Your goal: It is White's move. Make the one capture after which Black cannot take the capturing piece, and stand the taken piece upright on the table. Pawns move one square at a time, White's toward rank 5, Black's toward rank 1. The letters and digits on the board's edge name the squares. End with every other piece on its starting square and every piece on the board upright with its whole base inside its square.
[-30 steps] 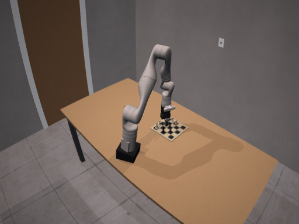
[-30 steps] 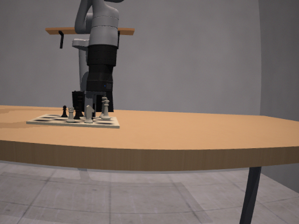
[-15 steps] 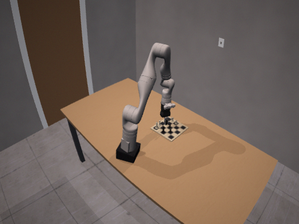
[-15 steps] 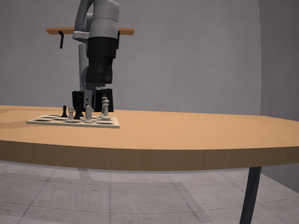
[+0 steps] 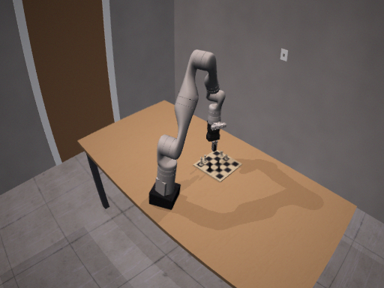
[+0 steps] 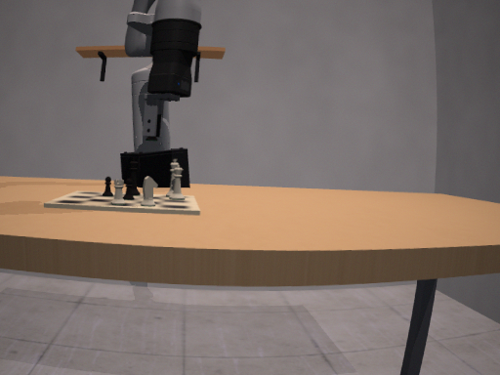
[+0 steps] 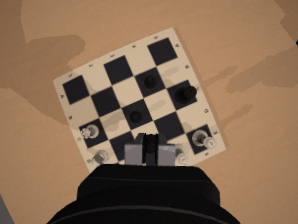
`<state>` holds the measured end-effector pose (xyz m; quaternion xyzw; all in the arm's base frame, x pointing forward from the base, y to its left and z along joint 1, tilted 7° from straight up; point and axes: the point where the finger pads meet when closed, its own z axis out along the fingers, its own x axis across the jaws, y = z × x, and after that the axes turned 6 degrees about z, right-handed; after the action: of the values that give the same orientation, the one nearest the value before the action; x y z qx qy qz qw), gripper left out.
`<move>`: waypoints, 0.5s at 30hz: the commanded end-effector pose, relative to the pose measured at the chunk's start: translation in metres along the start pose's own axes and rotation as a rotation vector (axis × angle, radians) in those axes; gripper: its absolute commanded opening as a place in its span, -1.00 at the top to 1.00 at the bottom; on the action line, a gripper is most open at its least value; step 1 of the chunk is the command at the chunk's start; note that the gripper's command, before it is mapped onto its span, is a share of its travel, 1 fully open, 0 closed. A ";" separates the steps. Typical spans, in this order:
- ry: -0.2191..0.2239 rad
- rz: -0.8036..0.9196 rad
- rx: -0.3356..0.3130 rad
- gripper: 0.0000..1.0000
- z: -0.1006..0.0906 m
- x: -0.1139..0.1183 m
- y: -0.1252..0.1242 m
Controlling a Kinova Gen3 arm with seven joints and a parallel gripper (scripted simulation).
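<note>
The small chessboard [image 5: 217, 165] lies on the table in front of the arm's base. My gripper [image 5: 214, 147] hangs above the board's edge, lifted clear of the pieces. In the wrist view its fingers are shut on a small dark chess piece, mostly hidden between them, so I cannot tell its kind. Three black pieces stand on the board [image 7: 143, 106]: one [image 7: 150, 82], one [image 7: 184, 91] and one [image 7: 135, 116]. White pieces stand along two sides of the board, among them one [image 7: 92, 132] and one [image 7: 200, 137]. The side view shows a white rook [image 6: 118, 191] and a white knight [image 6: 148, 190].
The arm's black base [image 5: 164, 195] stands left of the board. The table's right half stretches far beyond the board [image 6: 127, 201]. A wall shelf [image 6: 146, 51] hangs behind the arm.
</note>
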<state>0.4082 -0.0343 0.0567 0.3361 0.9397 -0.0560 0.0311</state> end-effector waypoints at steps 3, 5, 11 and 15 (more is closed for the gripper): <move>-0.012 -0.001 -0.015 1.00 -0.010 -0.003 0.004; -0.012 -0.001 -0.015 1.00 -0.010 -0.003 0.004; -0.012 -0.001 -0.015 1.00 -0.010 -0.003 0.004; -0.012 0.017 -0.015 1.00 -0.010 -0.003 0.009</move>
<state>0.4130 -0.0311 0.0659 0.3411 0.9378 -0.0511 0.0383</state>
